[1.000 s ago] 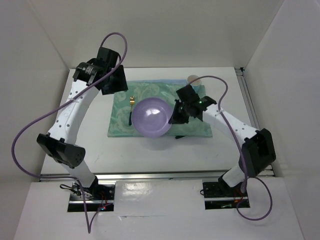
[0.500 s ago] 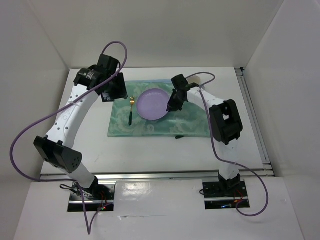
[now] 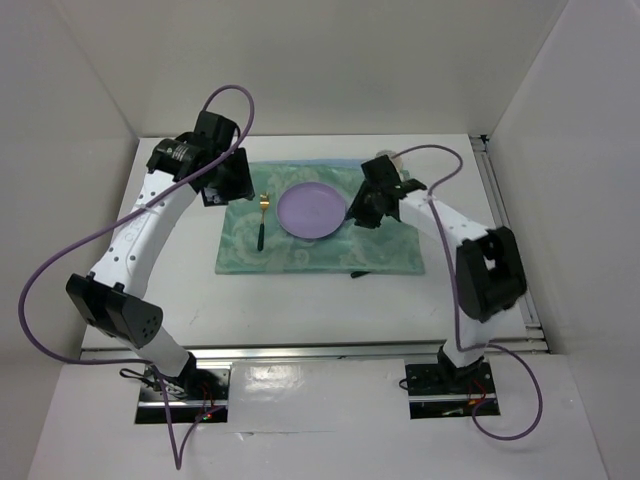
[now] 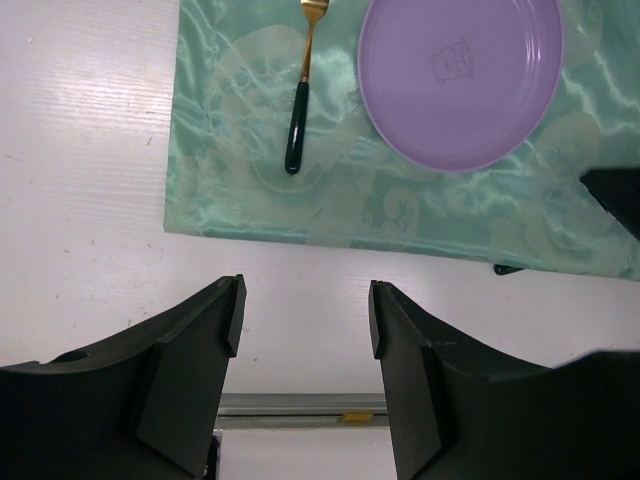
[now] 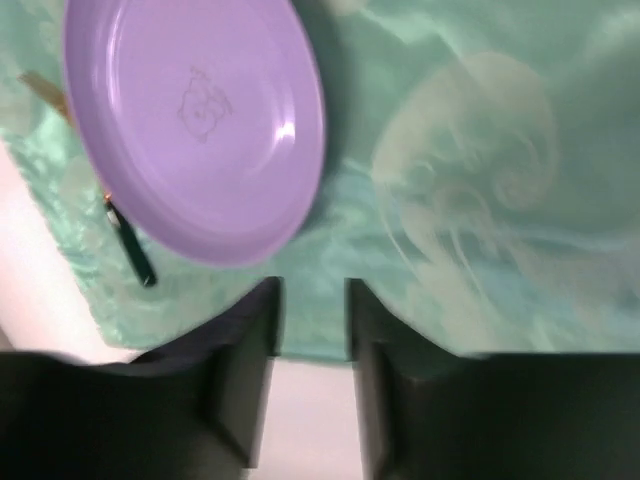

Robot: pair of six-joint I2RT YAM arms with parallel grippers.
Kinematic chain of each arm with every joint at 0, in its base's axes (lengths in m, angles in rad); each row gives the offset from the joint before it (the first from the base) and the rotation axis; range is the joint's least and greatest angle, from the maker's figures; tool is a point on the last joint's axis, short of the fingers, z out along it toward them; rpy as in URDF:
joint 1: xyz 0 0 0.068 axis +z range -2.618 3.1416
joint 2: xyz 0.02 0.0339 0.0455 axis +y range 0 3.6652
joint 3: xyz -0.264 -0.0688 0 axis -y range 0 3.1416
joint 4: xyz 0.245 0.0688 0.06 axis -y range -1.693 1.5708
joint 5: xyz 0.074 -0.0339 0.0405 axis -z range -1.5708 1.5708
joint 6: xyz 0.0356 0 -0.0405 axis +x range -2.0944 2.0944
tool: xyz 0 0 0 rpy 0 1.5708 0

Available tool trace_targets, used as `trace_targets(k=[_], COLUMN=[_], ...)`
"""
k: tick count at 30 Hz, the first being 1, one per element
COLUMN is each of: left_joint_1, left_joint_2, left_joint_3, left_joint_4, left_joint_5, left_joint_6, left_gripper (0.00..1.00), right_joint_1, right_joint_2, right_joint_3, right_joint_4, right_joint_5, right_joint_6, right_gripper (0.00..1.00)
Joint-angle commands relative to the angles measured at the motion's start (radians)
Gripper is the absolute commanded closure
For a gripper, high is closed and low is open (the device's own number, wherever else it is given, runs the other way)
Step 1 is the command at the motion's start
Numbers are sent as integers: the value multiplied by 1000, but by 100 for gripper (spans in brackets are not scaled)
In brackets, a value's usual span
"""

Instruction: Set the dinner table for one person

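Dinner table: the white top that carries everything; the setting lies from its middle toward its far edge.
Dark piece: a small dark thing at the near edge of the cloth, right of centre; too small for me to say what it is.
Green cloth: spread flat, long sides parallel to the table's near edge.
Fork: on the left part of the cloth, just beside the plate and apart from it; long axis near to far, dark handle nearest me, gold tines pointing to the far edge.
Plate: purple, flat on the cloth, nearer its far edge, about mid-width.
Right gripper: just right of the plate, jaws parted, nothing between them, not touching the rim.
Left gripper: above the cloth's far left corner, jaws wide apart and empty.
Cup: a pale thing on the cloth's far right corner, mostly hidden behind my right arm.
Next move, as I judge it: reach for the dark piece; it lies on the near side of my right gripper, the nearer arm.
In the way: nothing; the plate sits close on the left.
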Motion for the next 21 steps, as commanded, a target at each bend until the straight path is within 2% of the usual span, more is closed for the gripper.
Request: trace_targets(k=[1, 2, 4, 11, 12, 16, 21], left_joint_1=[4, 4, 4, 4, 4, 4, 4], left_joint_2=[-32, -32, -32, -19, -19, -32, -32], left_joint_3=[4, -5, -5, 4, -8, -21, -30], left_joint_4=[18, 29, 40, 28, 28, 37, 37], left_joint_5=[13, 13, 23, 33, 24, 24, 24], left_joint_6=[15, 15, 15, 24, 24, 24, 24], left_gripper=[31, 31, 31, 31, 31, 31, 31], right_joint_1=[10, 19, 59, 209, 210, 147, 75], right_joint_2=[-248, -287, -365, -377, -377, -387, -359], right_joint_3=[-188, -242, -371, -497, -511, -589, -613], right_joint_4=[-11, 8, 19, -81, -81, -54, -14], right_joint_5=[92, 92, 80, 135, 122, 83, 83], right_joint_6=[21, 42, 73, 173, 202, 214, 204], right_gripper=[63, 87, 100, 100, 100, 89, 89])
